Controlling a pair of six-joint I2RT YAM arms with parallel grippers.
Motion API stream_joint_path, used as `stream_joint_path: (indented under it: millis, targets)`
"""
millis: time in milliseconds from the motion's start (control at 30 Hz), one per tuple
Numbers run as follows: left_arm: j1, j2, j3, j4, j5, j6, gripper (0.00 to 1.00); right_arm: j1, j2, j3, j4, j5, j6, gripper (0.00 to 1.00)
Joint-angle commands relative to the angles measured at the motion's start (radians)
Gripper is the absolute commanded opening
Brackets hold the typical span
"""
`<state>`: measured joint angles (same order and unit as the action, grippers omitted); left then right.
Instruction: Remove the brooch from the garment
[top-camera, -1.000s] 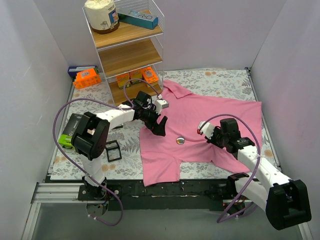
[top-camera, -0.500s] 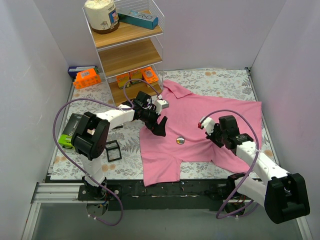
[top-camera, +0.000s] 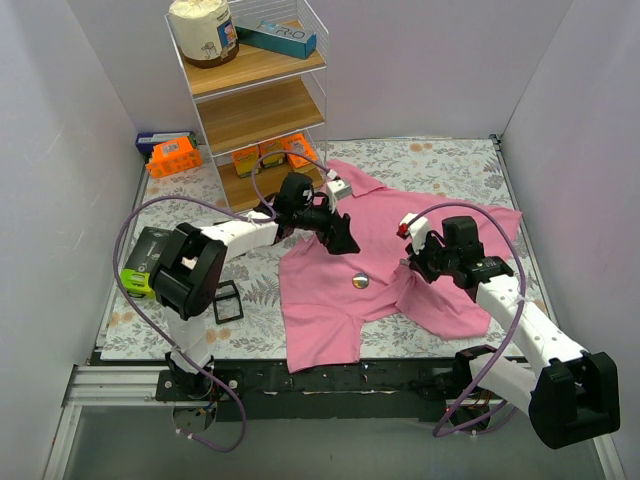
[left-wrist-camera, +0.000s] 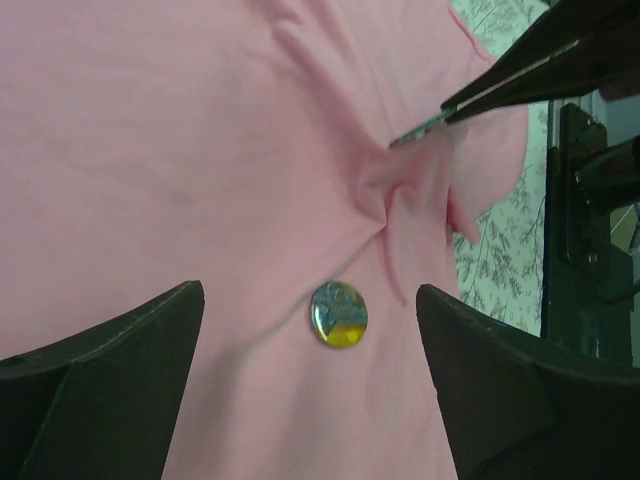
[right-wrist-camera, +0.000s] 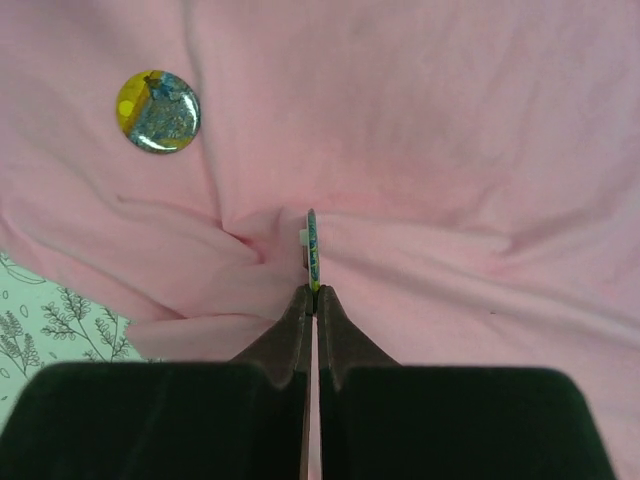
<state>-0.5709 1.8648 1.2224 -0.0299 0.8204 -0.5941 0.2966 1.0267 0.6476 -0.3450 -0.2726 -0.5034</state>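
left gripper wide open, swung in over brooch | right gripper now clenched on second brooch, fabric bunched toward it

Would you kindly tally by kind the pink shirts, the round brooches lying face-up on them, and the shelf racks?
Pink shirt: 1
Face-up round brooch: 1
Shelf rack: 1
Total: 3

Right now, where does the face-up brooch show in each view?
Top external: the brooch mid-picture, on the garment.
Left wrist: the brooch low centre.
Right wrist: the brooch upper left.
Shared landmark: the fabric pucker at the right gripper tips, beside the brooch.
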Motion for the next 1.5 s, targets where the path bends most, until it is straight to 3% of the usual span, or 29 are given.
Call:
stream_joint_path:
  millis: [0,100,233,633,967,1333,1467]
  targets:
    - [-0.040,0.042,-0.011,0.394,0.019,-0.234,0.85,0.003,0.013,0.049,-0.046,-0.077,0.043,0.01]
    - [-0.072,0.080,-0.034,0.555,0.020,-0.351,0.82,-0.001,0.033,0.064,-0.094,-0.154,0.043,0.01]
    - [-0.084,0.140,-0.032,0.648,0.075,-0.426,0.76,-0.013,0.013,0.040,-0.048,-0.204,0.101,0.01]
    - [-0.099,0.283,-0.034,0.832,0.270,-0.610,0.70,-0.119,0.099,0.104,-0.075,-0.373,0.132,0.01]
    - [-0.147,0.350,0.015,0.877,0.272,-0.638,0.60,-0.134,0.107,0.116,-0.100,-0.416,0.151,0.01]
    - [-0.156,0.381,0.049,0.878,0.275,-0.641,0.42,-0.136,0.130,0.127,-0.129,-0.425,0.146,0.01]
    - [-0.159,0.387,0.055,0.901,0.273,-0.658,0.41,-0.136,0.141,0.133,-0.134,-0.424,0.147,0.01]
